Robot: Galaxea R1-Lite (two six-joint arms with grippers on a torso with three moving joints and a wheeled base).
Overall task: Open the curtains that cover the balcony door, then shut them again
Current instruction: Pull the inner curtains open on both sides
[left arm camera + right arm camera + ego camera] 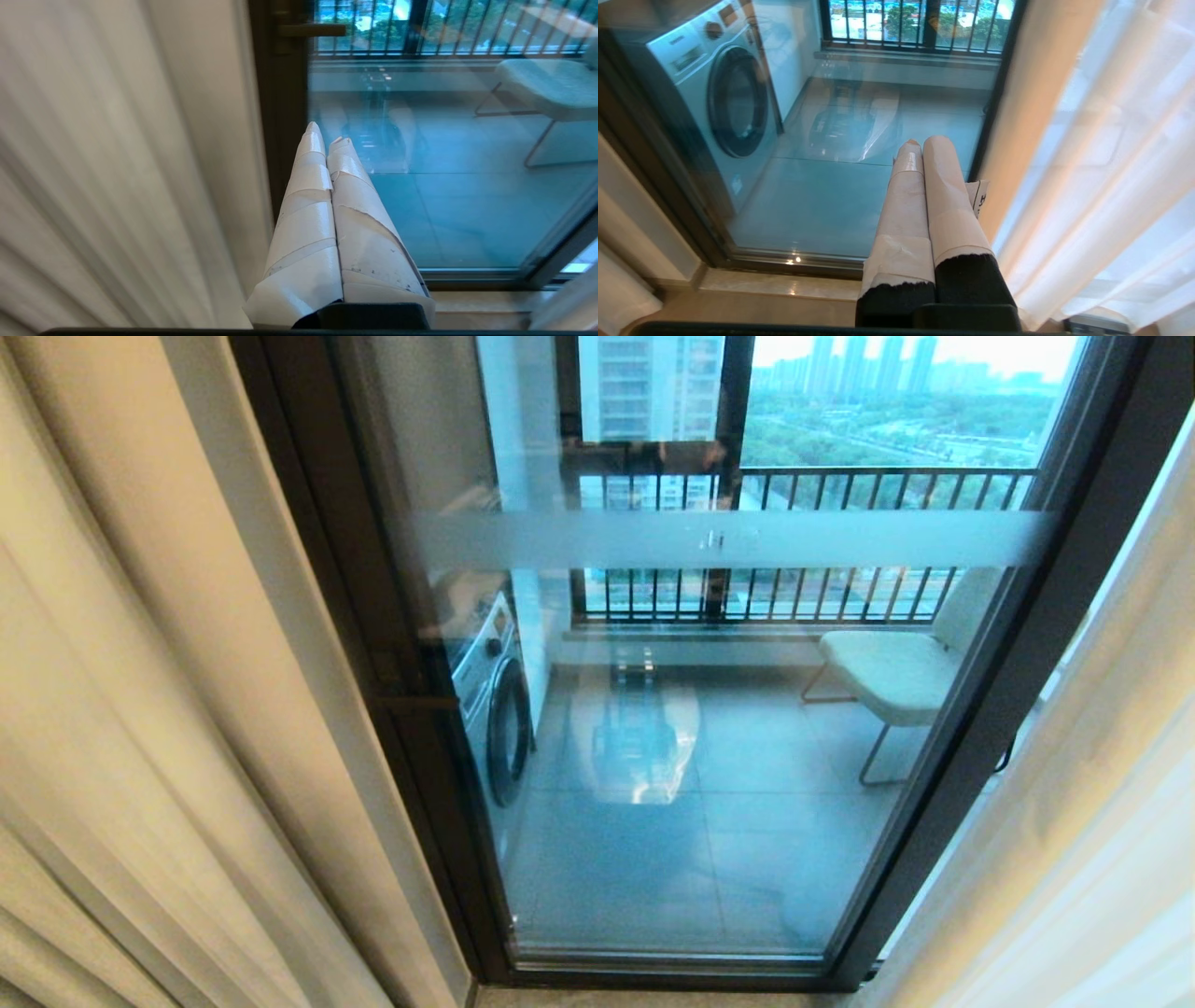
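Note:
The curtains stand parted to both sides. A cream-beige drape [140, 709] hangs at the left and a white sheer [1102, 803] at the right. Between them the balcony door [709, 821] is uncovered: glass with a frosted band [728, 539] in a dark frame [355, 616]. Neither arm shows in the head view. My left gripper [327, 134] is shut and empty, low beside the left drape [117, 163] and the door frame [280, 116]. My right gripper [923, 141] is shut and empty, next to a beige drape edge [1031, 93] and the sheer [1111, 163].
Behind the glass stand a washing machine [495, 709] at the left, a pale chair [896, 672] at the right and a black railing [840, 485]. A door handle [310, 30] sits on the left frame. A pale stone sill [784, 287] runs below the door.

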